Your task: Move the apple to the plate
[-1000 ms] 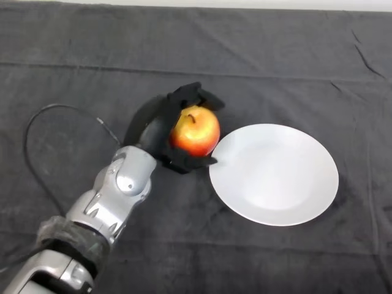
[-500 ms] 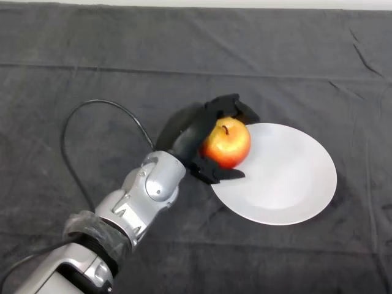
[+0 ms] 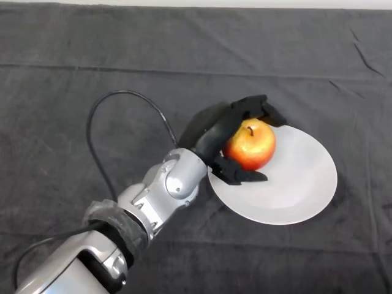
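Head view of my left arm reaching from the lower left across the dark cloth [image 3: 73,67] toward the plate [image 3: 306,184]. My hand [image 3: 214,131] is curled round the apple [image 3: 250,144]: the fingers [image 3: 260,107] wrap over its far side and top, and the thumb [image 3: 239,175] closes under its near side, so the fruit is pinched between them. The apple is red with a yellow patch near the top, and its stem points up. It sits over the left part of the plate, inside the rim; whether it touches the plate's surface or is held just above it cannot be told from this view. The thumb lies over the plate's left edge. The plate is white and round, lying flat on the cloth to the right of centre, its right half bare. My silver-grey forearm [image 3: 168,187] slants up to the wrist just left of the plate's rim.
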